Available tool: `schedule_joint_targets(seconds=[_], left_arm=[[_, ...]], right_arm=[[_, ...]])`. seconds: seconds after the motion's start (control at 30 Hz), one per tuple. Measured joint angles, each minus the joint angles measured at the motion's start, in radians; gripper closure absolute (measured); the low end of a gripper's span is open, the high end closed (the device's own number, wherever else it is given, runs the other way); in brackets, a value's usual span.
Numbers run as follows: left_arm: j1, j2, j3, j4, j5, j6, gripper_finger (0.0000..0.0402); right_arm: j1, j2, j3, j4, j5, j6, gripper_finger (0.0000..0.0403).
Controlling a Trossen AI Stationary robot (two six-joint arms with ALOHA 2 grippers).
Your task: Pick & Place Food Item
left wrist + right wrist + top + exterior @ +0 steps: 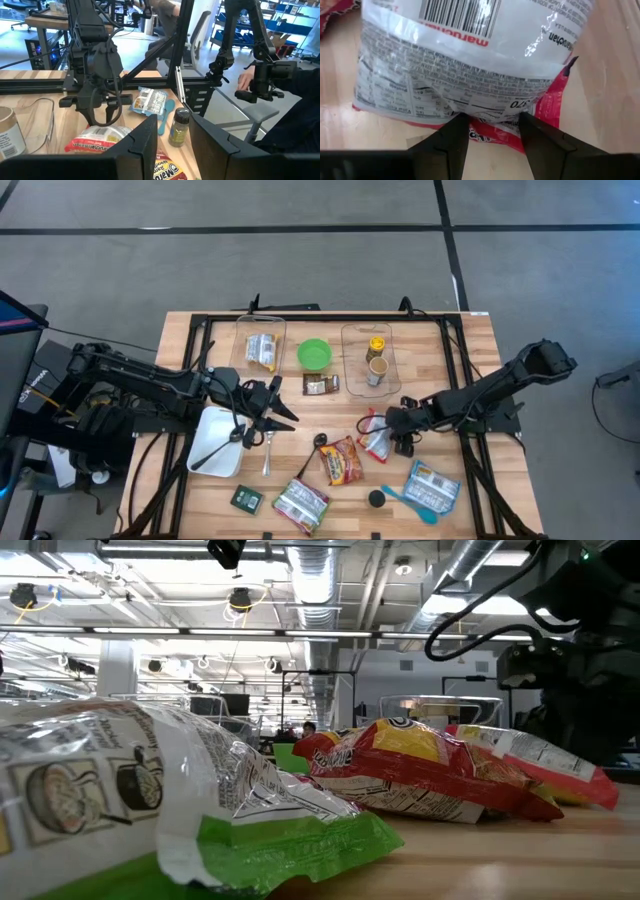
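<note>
From the high view, I had the right claw [400, 423] sitting at about 4 o'clock of the tabletop [470, 340] centre, with the red-and-white ramen packet [375, 437] lying just at its 9 o'clock, touching or nearly so. The left claw [278, 402] waited beside the white tray [215, 442], farther from that packet, so I judged the right arm the nearer one.

In the low view I saw the ramen packet [520, 765] lying flat behind another red-and-yellow packet [410, 770]; the claw itself I could make out, dark, at the right edge.

The left wrist view showed me the right claw [102, 107] hanging directly over the packet [100, 137], fingers pointing down.

Through the right wrist view, the packet [465, 60] lay dead ahead at 12 o'clock, its near edge running crosswise between my two fingers [450, 137]. The claw stood partly open, straddling that edge; whether it gripped the wrapper, I couldn't tell.
</note>
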Motion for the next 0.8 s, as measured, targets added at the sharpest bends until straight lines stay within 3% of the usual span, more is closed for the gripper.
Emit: schedule_joint_targets(seconds=[0.53,0.8], left_arm=[[0.0,0.0,0.0,0.0,0.0,0.0,0.0294],[0.0,0.0,0.0,0.0,0.0,0.0,0.0294]], right_arm=[[0.0,0.008,0.001,0.01,-0.005,-0.016,0.0239],[0.0,0.009,0.0,0.009,-0.004,-0.016,0.0299]])
